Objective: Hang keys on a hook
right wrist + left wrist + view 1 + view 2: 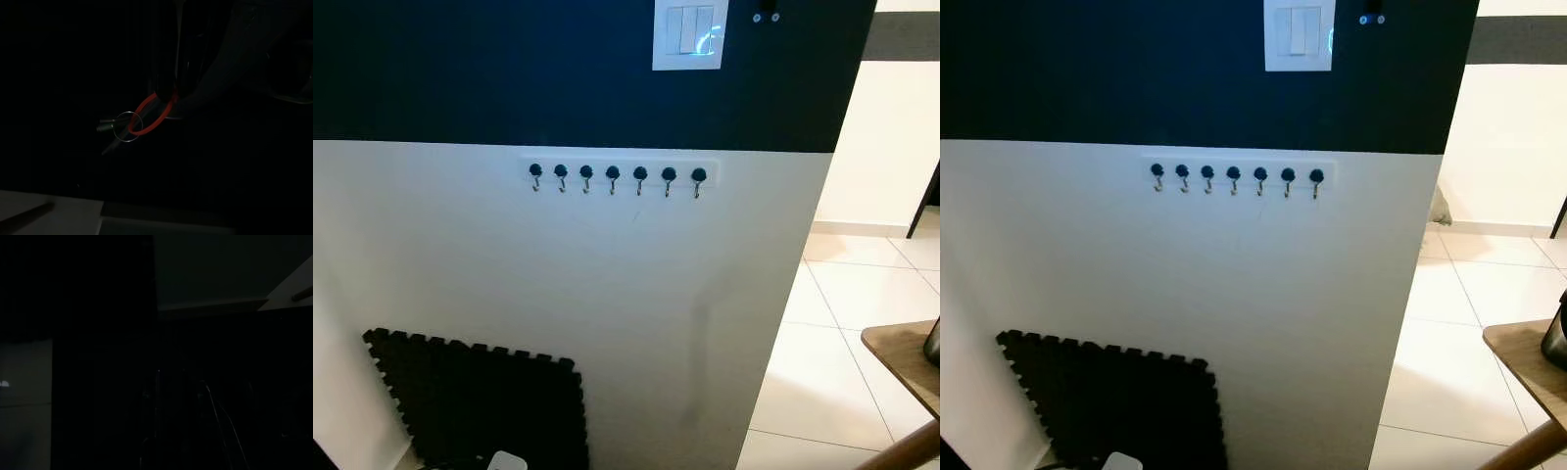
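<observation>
A white hook rack [618,172] with several small black-knobbed hooks is fixed to the wall ahead, just below the dark upper band; every hook is bare. In the dark right wrist view, my right gripper [168,93] is shut on a red loop [151,115]. From the loop hang a metal ring and keys [120,128]. My left gripper [181,391] hangs idle in shadow, seen only as faint outlines.
A white light switch [689,33] sits above the rack. A black foam mat [480,397] leans against the wall's lower left. The wall ends at a corner on the right, with tiled floor [832,343] and a wooden table edge [906,362] beyond.
</observation>
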Available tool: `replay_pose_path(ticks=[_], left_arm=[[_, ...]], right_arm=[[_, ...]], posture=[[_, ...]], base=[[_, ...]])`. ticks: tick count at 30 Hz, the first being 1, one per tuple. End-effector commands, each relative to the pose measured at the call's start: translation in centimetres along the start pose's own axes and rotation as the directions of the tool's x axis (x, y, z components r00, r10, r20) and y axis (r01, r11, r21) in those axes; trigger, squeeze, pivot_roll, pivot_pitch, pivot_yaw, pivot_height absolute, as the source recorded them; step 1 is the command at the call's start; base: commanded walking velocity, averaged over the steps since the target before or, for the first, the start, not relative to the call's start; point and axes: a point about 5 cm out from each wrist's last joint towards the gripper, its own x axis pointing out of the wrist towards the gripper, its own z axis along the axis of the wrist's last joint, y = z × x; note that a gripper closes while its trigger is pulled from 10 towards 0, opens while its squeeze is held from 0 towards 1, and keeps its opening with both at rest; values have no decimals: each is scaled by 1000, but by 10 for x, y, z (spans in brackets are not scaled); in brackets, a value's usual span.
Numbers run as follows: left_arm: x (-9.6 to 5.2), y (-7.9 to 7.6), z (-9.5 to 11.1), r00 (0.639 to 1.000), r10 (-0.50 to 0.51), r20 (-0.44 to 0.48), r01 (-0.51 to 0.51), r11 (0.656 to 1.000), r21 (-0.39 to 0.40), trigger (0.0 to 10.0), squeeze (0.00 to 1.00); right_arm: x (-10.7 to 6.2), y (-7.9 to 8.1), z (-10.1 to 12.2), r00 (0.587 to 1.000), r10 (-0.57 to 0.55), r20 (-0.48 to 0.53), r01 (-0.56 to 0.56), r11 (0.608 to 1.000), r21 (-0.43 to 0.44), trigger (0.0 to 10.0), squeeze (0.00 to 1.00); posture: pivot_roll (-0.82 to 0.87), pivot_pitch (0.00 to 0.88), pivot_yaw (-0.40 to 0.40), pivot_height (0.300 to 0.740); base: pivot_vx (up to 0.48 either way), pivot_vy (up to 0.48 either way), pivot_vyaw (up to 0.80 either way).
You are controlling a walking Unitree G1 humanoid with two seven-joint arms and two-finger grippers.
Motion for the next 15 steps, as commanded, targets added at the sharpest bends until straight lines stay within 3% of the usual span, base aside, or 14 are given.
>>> replay_pose_path(ticks=[1,2,12,15], left_arm=[[-3,6,-3,1000,17,-22,-16,999,34,10000,0],[-3,6,-3,1000,17,-22,-16,999,34,10000,0],[-3,9,-4,998,62,-20,-62,998,8,10000,0],[-3,11,-1,997,79,2,-79,997,2,10000,0]], right_arm=[[0,2,0,1000,4,3,-4,1000,6,10000,0],[0,2,0,1000,4,3,-4,1000,6,10000,0],[1,1,4,1000,3,16,-3,1000,2,10000,0],[4,5,16,997,16,71,-17,1000,9,10000,0]], posture=[[29,25,36,740],[29,25,36,740],[32,33,34,740],[31,35,35,740]], base=[[0,-480,0],[0,-480,0],[0,0,0],[0,0,0]])
